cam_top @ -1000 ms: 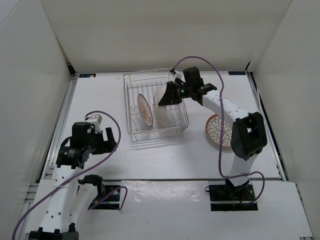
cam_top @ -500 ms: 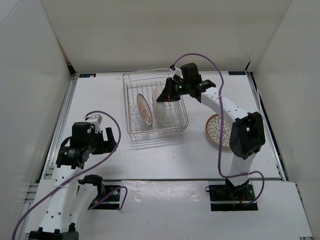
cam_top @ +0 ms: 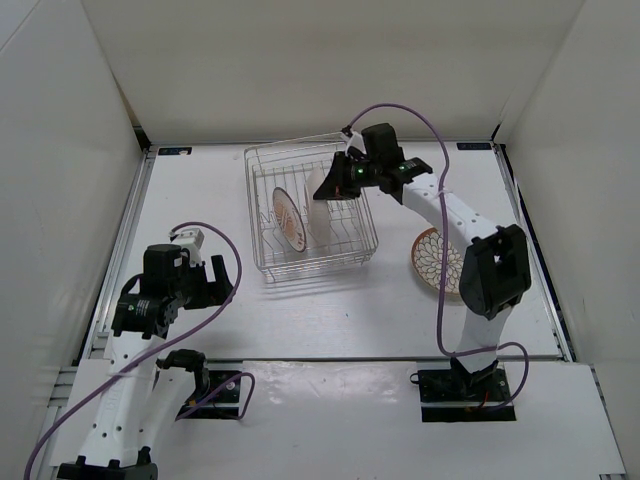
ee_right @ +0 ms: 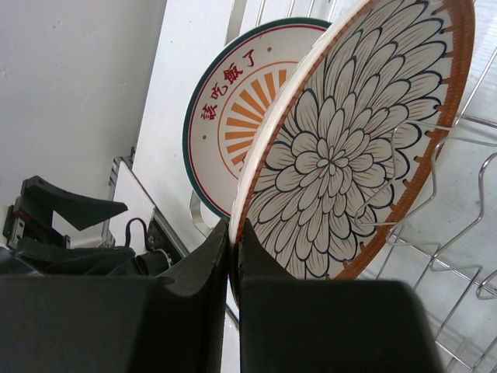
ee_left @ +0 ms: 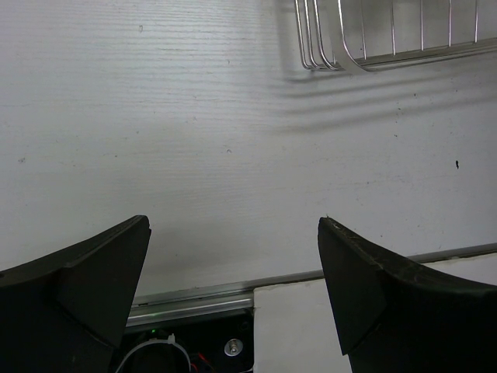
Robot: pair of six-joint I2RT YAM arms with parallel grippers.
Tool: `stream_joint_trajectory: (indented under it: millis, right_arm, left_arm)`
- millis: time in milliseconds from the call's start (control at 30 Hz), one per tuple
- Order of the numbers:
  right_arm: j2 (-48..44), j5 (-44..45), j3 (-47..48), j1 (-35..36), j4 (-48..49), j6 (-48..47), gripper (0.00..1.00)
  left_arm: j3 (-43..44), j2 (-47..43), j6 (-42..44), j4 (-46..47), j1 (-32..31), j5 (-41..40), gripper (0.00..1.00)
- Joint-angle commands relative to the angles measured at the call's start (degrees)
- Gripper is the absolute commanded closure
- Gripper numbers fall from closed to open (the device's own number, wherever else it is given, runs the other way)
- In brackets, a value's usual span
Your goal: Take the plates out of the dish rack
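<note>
Right pincer [ee_right: 233, 237] has closed on petal plate [ee_right: 335, 162] in dish rack [cam_top: 262, 205].

Inside the silver wire dish rack [cam_top: 350, 240], the petal-patterned round plate [ee_right: 334, 163] stands on edge just beside the orange sunburst round plate [ee_right: 233, 101], with upright divider wires crowding both. The white counter [cam_top: 200, 200] left of and in front of the rack lies open. A brown-and-white patterned plate [cam_top: 428, 256] lies flat on its right.

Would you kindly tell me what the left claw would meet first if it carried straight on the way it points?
Most likely the bare table. The left claw, open and empty, aims down at it. The dish rack corner sits farther on and to the right, though depth is hard to judge.
</note>
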Motion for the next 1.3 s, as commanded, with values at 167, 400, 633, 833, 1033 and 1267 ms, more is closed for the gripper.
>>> stream_joint_trajectory:
  millis: [167, 400, 633, 833, 1033, 1267]
  right_arm:
    - [-11.6, 1.3, -0.1, 0.2, 18.2, 0.1, 1.0]
    - [-9.0, -2.5, 6.9, 0.5, 16.7, 1.5, 1.0]
    - [-0.2, -8.5, 22.0, -0.6, 7.6, 3.8, 1.0]
    - [-4.2, -4.7, 17.3, -1.6, 3.9, -0.4, 1.0]
    - [-9.9, 8.1, 23.7, -3.8, -13.6, -12.2, 1.0]
    - [-14.9, 28.8, 26.8, -3.9, -36.2, -23.3, 1.0]
  left_arm:
    - [0.0, -0.7, 0.1, 0.0, -0.2, 0.6, 0.0]
    - [-0.1, -0.8, 0.1, -0.1, -0.2, 0.6, 0.0]
    - [-0.1, -0.7, 0.0, 0.1, -0.1, 0.7, 0.0]
    - [0.0, -0.6, 0.1, 0.0, -0.2, 0.8, 0.0]
    - [-0.2, -0.5, 0.0, 0.0, -0.2, 0.9, 0.0]
    - [-0.2, -0.7, 0.1, 0.2, -0.1, 1.3, 0.0]
